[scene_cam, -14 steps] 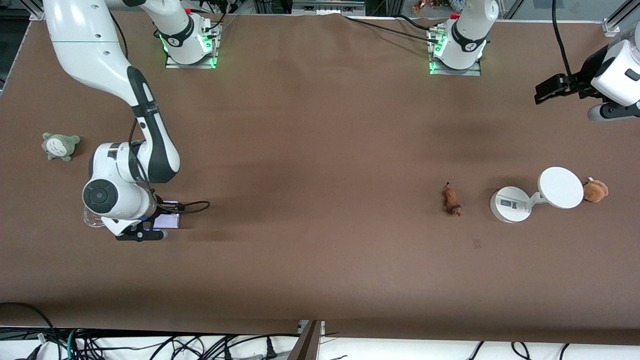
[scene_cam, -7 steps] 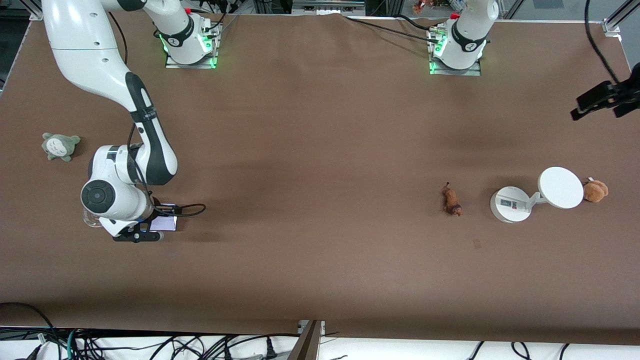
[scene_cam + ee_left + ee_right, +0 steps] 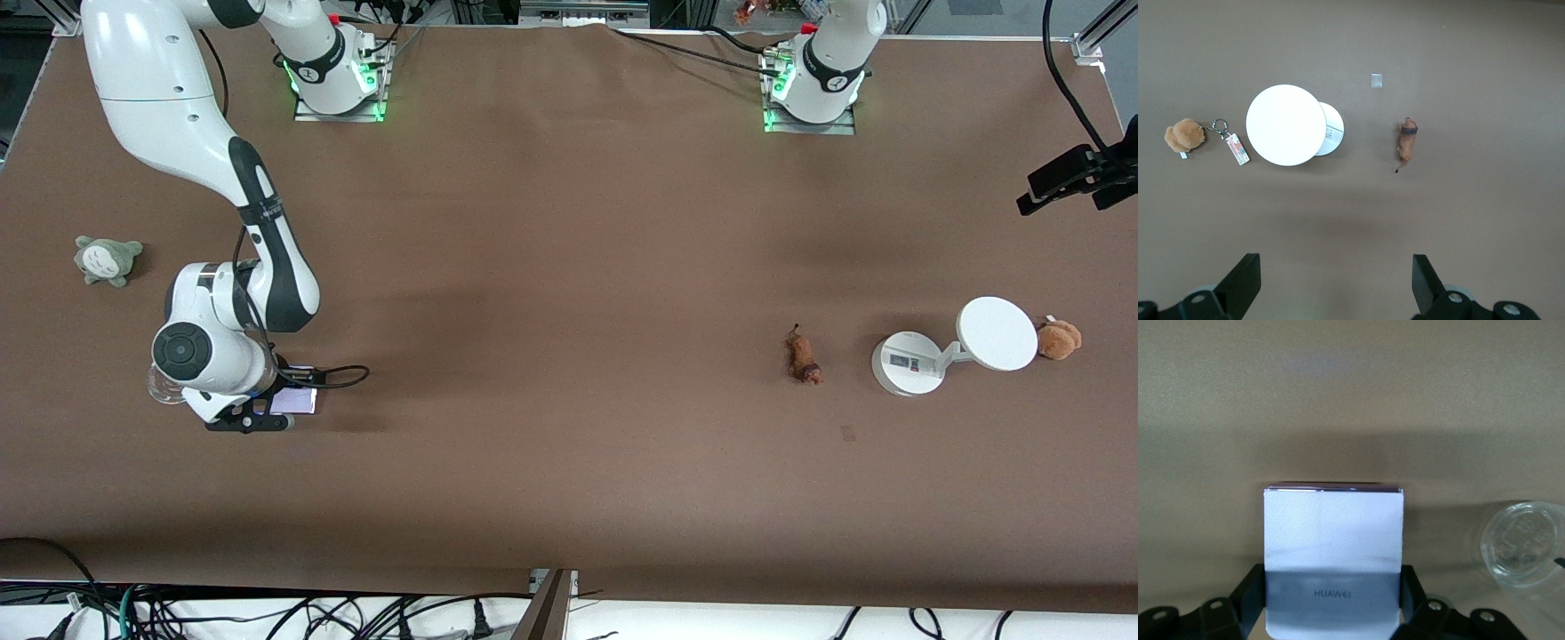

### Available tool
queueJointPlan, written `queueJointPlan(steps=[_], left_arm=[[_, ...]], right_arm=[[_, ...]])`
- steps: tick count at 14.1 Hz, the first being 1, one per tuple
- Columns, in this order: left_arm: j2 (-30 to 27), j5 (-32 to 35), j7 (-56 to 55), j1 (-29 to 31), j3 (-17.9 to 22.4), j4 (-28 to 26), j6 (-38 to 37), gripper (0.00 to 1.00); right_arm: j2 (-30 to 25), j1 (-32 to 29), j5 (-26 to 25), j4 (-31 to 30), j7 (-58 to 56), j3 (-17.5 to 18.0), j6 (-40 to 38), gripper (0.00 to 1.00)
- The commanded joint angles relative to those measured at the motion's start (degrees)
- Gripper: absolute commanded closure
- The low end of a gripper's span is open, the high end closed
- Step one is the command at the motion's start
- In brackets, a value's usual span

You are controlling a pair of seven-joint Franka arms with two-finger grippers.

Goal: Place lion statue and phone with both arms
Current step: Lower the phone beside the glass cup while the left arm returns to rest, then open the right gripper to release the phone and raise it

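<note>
The phone [image 3: 296, 401] is a pale lavender-white rectangle marked HUAWEI [image 3: 1333, 540]. My right gripper [image 3: 258, 411] is shut on it, one finger on each side [image 3: 1331, 603], and holds it low over the table toward the right arm's end. The lion statue [image 3: 804, 356], small and reddish-brown, lies on the table toward the left arm's end and also shows in the left wrist view [image 3: 1407, 140]. My left gripper [image 3: 1062, 182] is open and empty [image 3: 1335, 277], high over the table's edge at the left arm's end.
A white round stand with a disc [image 3: 996, 333] [image 3: 1286, 125] is beside the lion, with a tan plush toy [image 3: 1058, 339] [image 3: 1185, 135] next to it. A grey-green plush [image 3: 107, 260] and a clear cup [image 3: 1521, 543] lie near the right gripper.
The left arm's hand swung out toward the table's edge at its own end, then stayed. The right gripper shifted slightly with the phone in it.
</note>
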Motion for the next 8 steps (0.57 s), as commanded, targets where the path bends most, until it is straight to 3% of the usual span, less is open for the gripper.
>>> queueJointPlan(steps=[1,4,5,8], left_arm=[[0.3,-0.8,-0.2,0.2,-1.4,1.4,-1.2,0.0],[-0.4,-0.9,-0.4,-0.7,-1.4,1.9,-0.9,0.0],[-0.5,-0.3,-0.9,-4.3,-0.5,1.9,-0.9,0.0],[-1.3,0.3,-2.2,-15.5,9.6,1.3,-0.9,0.0]], right_arm=[[-1.2,-0.7,0.5,0.3,-1.5,0.5,0.1,0.0],[-2.8,0.2,0.2,3.6,-1.5,0.9,-5.2,0.0],[-2.9,0.2,0.3,7.0,-1.7,1.0,-9.6,0.0],[-4.2,0.2,0.2,16.6,-1.7,2.3,-24.4,0.0]])
